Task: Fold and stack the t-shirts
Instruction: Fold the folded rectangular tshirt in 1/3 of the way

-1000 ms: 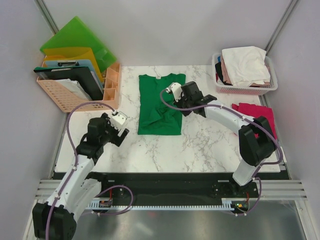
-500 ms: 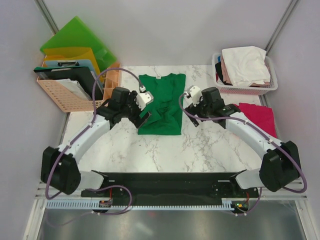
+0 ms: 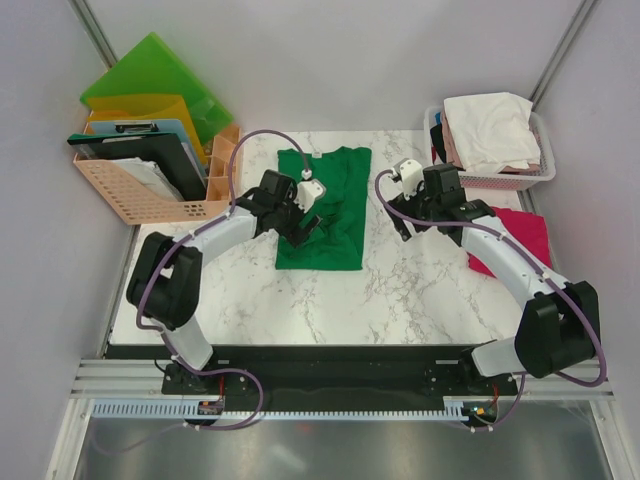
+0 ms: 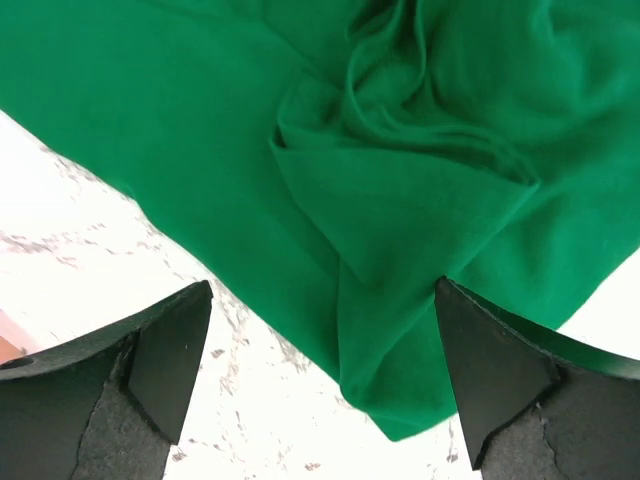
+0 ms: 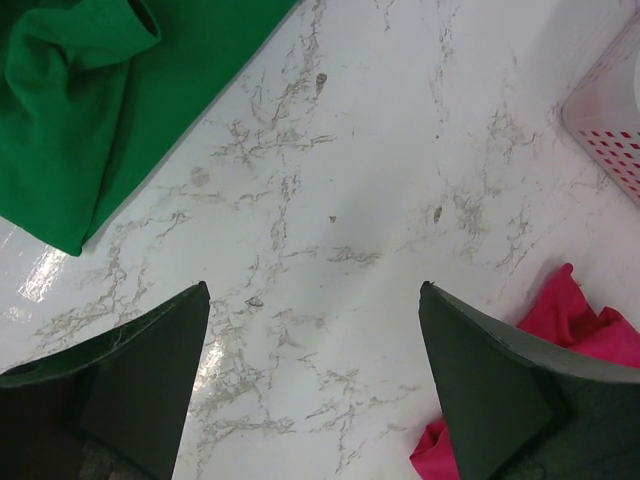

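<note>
Two grippers, both spread wide, neither holding anything.

Item one: we log the left gripper [image 4: 320, 300] poised just above the green t-shirt [image 3: 345, 180]. Its fingers straddle a rumpled fold near the cloth's left border. We judge it is set there to pinch that bunched layer and flatten it or turn it over.

Item two: the right gripper [image 5: 315, 290] hangs over the bare marble table [image 3: 400, 290], between the green shirt and the magenta t-shirt [image 3: 515, 225], touching neither. We take it as standing clear so the left arm can work.

The green shirt lies mid-table, collar toward the far side, narrowed but untidy. The magenta one lies crumpled at the right edge, just in front of the pink basket [image 3: 490, 181], which holds a white t-shirt [image 3: 490, 125] and others.

Far left: a peach desk organiser [image 3: 120, 195] with coloured folders [image 3: 150, 70] and a clipboard [image 3: 130, 145].

Writing, brands, labels: we find none legible anywhere.
</note>
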Available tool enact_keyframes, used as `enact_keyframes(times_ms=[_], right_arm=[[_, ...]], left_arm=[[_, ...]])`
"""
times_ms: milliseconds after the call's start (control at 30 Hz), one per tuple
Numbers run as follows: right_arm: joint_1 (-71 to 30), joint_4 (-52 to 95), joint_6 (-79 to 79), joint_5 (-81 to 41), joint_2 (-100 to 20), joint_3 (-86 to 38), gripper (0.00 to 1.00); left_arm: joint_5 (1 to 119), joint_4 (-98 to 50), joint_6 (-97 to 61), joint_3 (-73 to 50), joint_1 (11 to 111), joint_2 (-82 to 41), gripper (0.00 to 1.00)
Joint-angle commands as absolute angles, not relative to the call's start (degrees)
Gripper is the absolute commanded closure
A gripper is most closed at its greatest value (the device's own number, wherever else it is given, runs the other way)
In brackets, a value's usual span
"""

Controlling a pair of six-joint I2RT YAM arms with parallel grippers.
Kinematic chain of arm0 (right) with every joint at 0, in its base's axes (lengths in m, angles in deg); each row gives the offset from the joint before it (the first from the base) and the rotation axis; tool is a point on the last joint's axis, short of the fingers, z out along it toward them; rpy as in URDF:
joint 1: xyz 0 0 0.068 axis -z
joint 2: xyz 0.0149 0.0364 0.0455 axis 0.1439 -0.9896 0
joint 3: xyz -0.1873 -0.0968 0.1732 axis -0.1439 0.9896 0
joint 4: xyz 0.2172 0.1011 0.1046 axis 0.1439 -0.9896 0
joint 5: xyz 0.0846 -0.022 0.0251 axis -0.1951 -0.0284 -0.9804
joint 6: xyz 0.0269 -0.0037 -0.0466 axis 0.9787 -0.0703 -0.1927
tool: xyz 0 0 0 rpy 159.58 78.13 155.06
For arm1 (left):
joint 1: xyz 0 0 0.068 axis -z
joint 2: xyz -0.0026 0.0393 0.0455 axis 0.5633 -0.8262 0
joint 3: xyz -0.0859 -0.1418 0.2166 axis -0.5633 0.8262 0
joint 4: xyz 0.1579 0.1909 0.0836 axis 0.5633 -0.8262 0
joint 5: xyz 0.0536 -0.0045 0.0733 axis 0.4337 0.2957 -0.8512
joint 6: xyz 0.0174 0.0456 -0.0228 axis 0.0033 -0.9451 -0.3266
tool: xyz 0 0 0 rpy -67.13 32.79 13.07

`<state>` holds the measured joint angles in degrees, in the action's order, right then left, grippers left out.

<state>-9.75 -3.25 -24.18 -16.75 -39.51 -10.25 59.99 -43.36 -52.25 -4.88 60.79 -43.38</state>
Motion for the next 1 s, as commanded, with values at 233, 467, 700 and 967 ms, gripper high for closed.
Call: enact_keyframes(times_ms=[233,467,700,967], right_arm=[[-7.6,-2.6,-23.9,-18.6,-42.7,-10.9,0.10],[-6.9,-1.8,-24.0,-19.0,-43.2,-10.7,0.11],[-6.8,-1.3,-23.8,-19.7,-43.5,-10.0,0.13],[-6.8,-1.3,-24.0,-19.9,-43.3,-9.5,0.14]], left_arm=[[60.4,-41.4,-47.6,-11.7,62.3,-45.6,0.21],[64.1,-42.6,-45.7,-9.0,62.8,-40.8,0.05],[66.1,-42.8,-45.6,-5.4,64.0,-40.2,0.07],[66.3,-43.0,-45.8,-5.8,65.6,-44.3,0.19]])
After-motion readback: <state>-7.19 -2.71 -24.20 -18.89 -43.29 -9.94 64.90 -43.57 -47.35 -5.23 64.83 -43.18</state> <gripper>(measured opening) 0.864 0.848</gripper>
